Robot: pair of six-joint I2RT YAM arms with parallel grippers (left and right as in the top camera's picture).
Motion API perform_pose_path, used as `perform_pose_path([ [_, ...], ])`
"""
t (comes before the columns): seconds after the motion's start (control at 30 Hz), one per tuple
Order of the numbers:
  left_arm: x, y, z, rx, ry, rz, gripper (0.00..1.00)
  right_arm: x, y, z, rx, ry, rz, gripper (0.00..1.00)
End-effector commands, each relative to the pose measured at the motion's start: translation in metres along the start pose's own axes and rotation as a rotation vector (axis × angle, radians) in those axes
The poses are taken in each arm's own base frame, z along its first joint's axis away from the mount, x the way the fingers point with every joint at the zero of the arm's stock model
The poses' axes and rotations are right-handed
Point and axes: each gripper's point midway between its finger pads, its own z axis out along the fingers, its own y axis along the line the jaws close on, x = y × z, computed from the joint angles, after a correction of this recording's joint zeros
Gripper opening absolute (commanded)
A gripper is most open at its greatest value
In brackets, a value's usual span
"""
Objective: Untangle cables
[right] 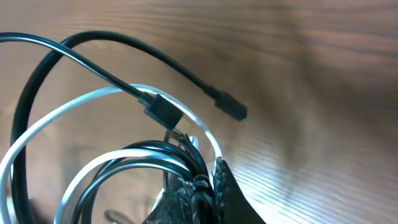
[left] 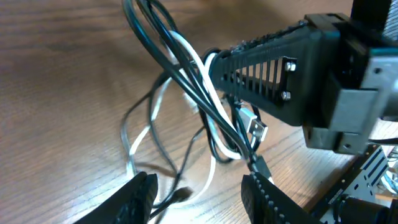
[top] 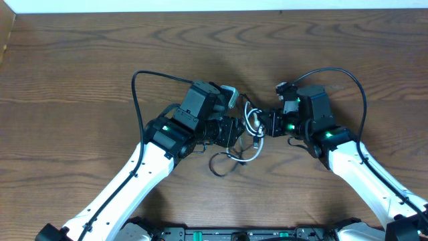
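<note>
A black cable (top: 223,163) and a white cable (top: 253,119) lie tangled between my two grippers at the table's middle. My right gripper (top: 263,126) is shut on a bunch of black and white strands and holds it off the table. The right wrist view shows its fingertips (right: 202,186) pinching the strands, with the black cable (right: 124,40) and white cable (right: 62,109) looping up and left. My left gripper (left: 202,199) is open and high over the table, with loose loops of black cable (left: 186,81) and white cable (left: 208,93) in front of it. It holds nothing.
A silver USB plug (left: 254,124) hangs from the bundle under the right gripper (left: 267,68). A small black plug (right: 231,107) sticks out to the right. A loose loop rests on the wood table (top: 80,60) just in front of the grippers.
</note>
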Motion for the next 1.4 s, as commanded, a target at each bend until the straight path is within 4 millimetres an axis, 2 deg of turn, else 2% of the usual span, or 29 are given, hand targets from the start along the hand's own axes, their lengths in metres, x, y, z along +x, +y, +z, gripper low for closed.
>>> perform_pose_path([
  [0.0,0.002,0.000,0.002,0.012,0.013,-0.008,0.45,0.000,0.036,-0.004,-0.187,0.033,-0.019,0.01],
  [0.13,0.003,0.000,0.003,0.010,0.018,-0.010,0.40,-0.002,0.053,-0.008,-0.281,0.035,-0.046,0.01],
  [0.27,0.000,0.000,0.003,0.013,0.006,-0.005,0.39,-0.003,0.059,-0.010,-0.314,0.037,-0.033,0.01],
  [0.53,-0.016,0.008,0.003,-0.041,-0.067,0.013,0.36,-0.001,0.063,-0.011,-0.338,0.050,-0.035,0.01],
  [0.8,-0.029,0.007,0.002,-0.046,-0.118,0.019,0.34,0.000,0.065,-0.012,-0.353,0.054,-0.038,0.01],
  [1.0,-0.022,0.008,0.002,-0.048,-0.093,-0.008,0.25,0.000,0.067,-0.013,-0.361,0.054,-0.042,0.01],
  [1.17,-0.010,0.011,0.004,-0.055,-0.041,-0.023,0.24,-0.002,0.068,-0.013,-0.364,0.048,-0.046,0.01],
  [1.37,-0.004,-0.002,0.014,0.035,0.006,-0.028,0.22,-0.003,0.068,-0.013,-0.367,0.040,-0.053,0.01],
])
